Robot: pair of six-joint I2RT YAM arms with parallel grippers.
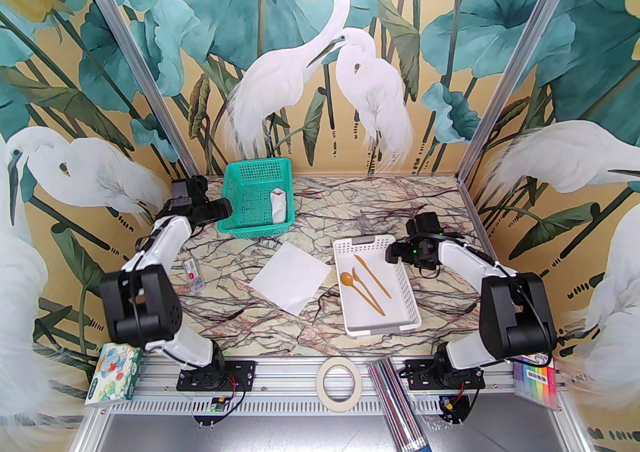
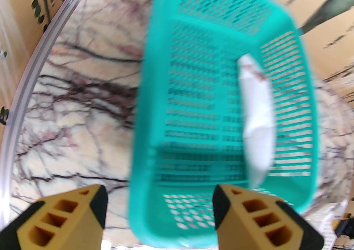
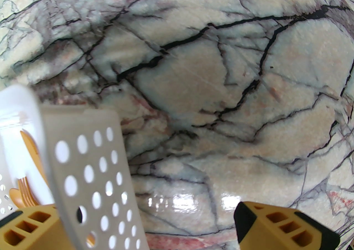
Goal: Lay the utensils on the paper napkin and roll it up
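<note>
Three slim orange-brown utensils [image 1: 367, 292] lay in a white perforated plastic tray [image 1: 397, 312], right of centre on the marble-pattern table [image 1: 350, 209]: round-bowled spoon [image 1: 346, 279], fork [image 3: 25, 192] & knife [image 1: 373, 276], side by side and roughly parallel. The thin white square paper napkin [image 1: 289, 278] lay flat on the table just left of the tray, not touching it, w/ nothing on it. The left tool [image 2: 159, 210] hung at the left side of a teal mesh plastic basket [image 1: 250, 174] at the table's back-left, fingers apart, the basket's left rim between them. A white rolled bundle [image 1: 279, 206] w/ red-brown tip rested along the basket's right wall. The right tool [image 1: 392, 252] sat at the tray's far right corner, spread wide, gripping nothing. In the wrist view the tray's perforated wall [image 3: 91, 182] stood between the yellow fingers [image 3: 276, 229], close to one.
</note>
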